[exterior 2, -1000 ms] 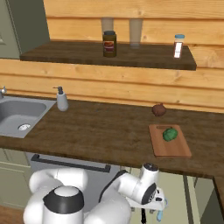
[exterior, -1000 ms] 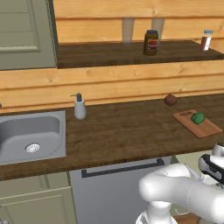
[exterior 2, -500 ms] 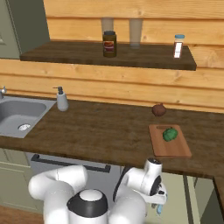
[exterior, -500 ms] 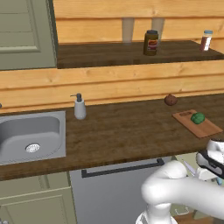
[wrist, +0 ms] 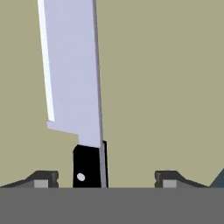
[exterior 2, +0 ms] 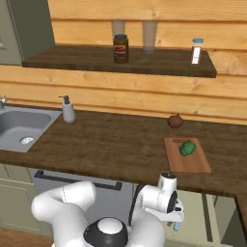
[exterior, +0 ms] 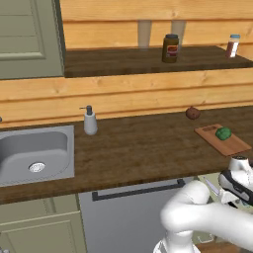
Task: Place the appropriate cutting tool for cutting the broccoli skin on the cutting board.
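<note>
No text, brand, number or sign can be read anywhere. The jar [exterior: 170,48] on the shelf [exterior: 118,62] has a red and yellow label, but its marks are too blurred to make out. The small shaker [exterior 2: 196,51] on the shelf has a pale band with no legible print. The knife [wrist: 76,87] blade is blank.

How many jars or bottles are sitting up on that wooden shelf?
2: a dark jar with a mostly red label near the shelf's middle, and a small white bottle with a blue cap toward its right end.
</note>
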